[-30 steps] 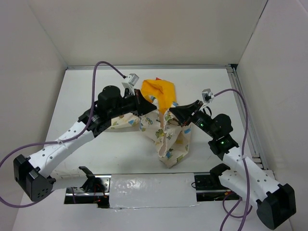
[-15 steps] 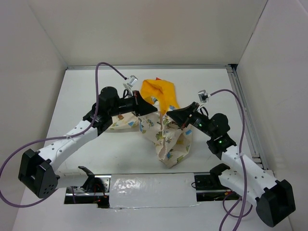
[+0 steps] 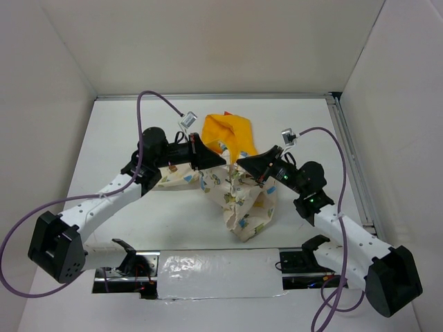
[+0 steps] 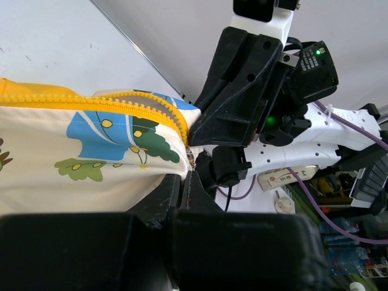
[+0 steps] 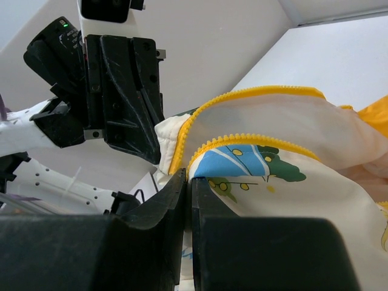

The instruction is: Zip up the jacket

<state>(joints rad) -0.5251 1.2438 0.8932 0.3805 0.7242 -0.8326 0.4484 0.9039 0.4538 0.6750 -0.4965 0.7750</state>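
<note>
Jacket: the jacket (image 3: pixel 243 204) lay bunched mid-table btw the two arms. Its cream printed body was crumpled toward the near edge, and the upper front was raised where both sets of jaws met it.
Hood: the yellow-orange hood (image 3: pixel 232 135) was spread on the table on the far side of the jaws.
Sleeve: one sleeve (image 3: pixel 174 178) stuck out to the L, partly under the L arm (image 3: pixel 104 200).
L jaws: clenched on a cream fold of the jacket just below the zipper strip (image 4: pixel 130 102). In the L wrist view the fabric ran down into the closed pair.
R jaws: nearly together, grasping the jacket edge right under the zipper strip.
Zipper: in the R wrist view the two yellow toothed edges (image 5: pixel 257 140) were apart, one arching over the other. Slider: couldn't tell.
Arms: the R arm (image 3: pixel 346 235) reached in from the R. L jaws and R jaws faced each other, tips just beside each other over the jacket.
Table: white table (image 3: pixel 118 138) w/ white walls (image 3: pixel 208 48) around it.
Cable: a purple cable (image 3: pixel 142 111) looped above the L arm.
</note>
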